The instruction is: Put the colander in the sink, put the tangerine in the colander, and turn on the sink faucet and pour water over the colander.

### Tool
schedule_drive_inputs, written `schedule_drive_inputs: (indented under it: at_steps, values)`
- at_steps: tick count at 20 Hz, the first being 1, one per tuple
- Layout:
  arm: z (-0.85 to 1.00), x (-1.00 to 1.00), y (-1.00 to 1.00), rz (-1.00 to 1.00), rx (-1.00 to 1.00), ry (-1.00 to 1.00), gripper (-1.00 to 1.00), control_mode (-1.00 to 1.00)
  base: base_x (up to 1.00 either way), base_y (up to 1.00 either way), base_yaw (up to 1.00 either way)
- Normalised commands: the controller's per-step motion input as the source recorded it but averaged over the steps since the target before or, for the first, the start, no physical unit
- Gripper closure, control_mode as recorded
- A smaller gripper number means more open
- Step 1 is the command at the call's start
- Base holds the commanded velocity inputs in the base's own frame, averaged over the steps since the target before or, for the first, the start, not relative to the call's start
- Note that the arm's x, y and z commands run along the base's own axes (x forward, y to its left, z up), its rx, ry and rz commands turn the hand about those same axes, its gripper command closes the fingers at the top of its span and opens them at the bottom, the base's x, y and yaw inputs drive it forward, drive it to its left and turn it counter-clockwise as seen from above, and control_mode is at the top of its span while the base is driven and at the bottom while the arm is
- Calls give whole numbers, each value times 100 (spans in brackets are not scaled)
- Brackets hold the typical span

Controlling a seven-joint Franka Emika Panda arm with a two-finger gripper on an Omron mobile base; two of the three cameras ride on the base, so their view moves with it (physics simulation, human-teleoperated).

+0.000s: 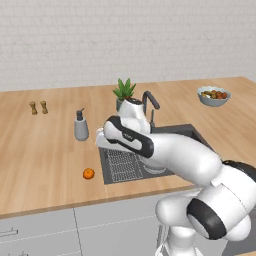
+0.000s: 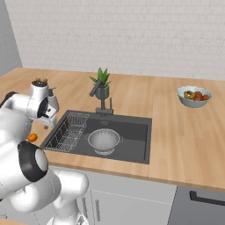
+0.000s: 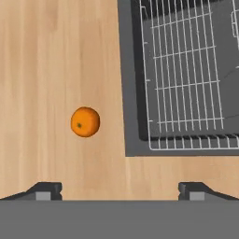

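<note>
On the wooden worktop [image 3: 56, 70], left of the sink [image 2: 132, 145], tangerine [image 3: 85, 122] sits loose. Tool [image 3: 120, 190] hovers above, tips spread wide, empty — likely lining up a grab. Colander [image 2: 104, 140] already sits in the basin, awaiting fruit.

Colander [image 1: 156, 169] mostly behind arm
</note>
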Motion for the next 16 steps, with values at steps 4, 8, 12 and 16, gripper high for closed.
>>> schedule_drive_inputs:
  at_steps: [4, 8, 12, 16]
  values:
    - [-12, 4, 81, 2, -29, 23, -100, -100, 0, 0, 0]
    - [-27, 4, 54, 1, -26, 13, -100, -100, 0, 0, 0]
    - [-36, 14, 48, 2, -5, 4, -100, -100, 0, 0, 0]
    - [-34, 20, 17, 1, 0, 0, -100, -100, 0, 0, 0]
